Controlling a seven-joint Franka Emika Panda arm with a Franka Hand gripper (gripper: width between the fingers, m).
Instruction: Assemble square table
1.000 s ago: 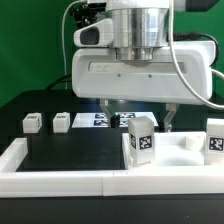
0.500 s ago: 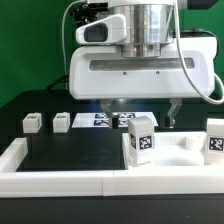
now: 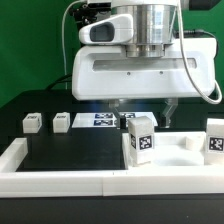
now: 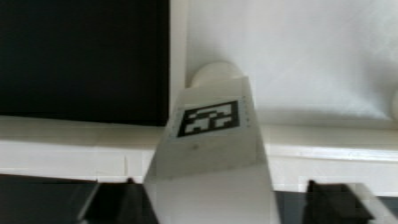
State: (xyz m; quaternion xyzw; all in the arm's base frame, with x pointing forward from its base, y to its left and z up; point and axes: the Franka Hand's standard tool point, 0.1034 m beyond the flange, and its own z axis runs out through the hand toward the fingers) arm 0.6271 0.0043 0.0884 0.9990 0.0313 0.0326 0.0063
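Observation:
The square table's white slab lies at the exterior view's lower right. A white leg block with a black-white tag stands upright on it. My gripper hangs right over that leg. In the wrist view the tagged leg sits between my two dark fingers. One finger is at the leg's edge, and a narrow gap shows on the other side. The gripper is open around the leg. Another tagged leg stands at the slab's right edge.
Two small tagged leg blocks lie on the black table at the exterior view's left. The marker board lies to the right of them, under the hand. The long white border wall runs along the front and left.
The fingers have drawn in toward the upright leg from a wider spread. The hand has shifted only slightly over the leg. Nothing else has moved.

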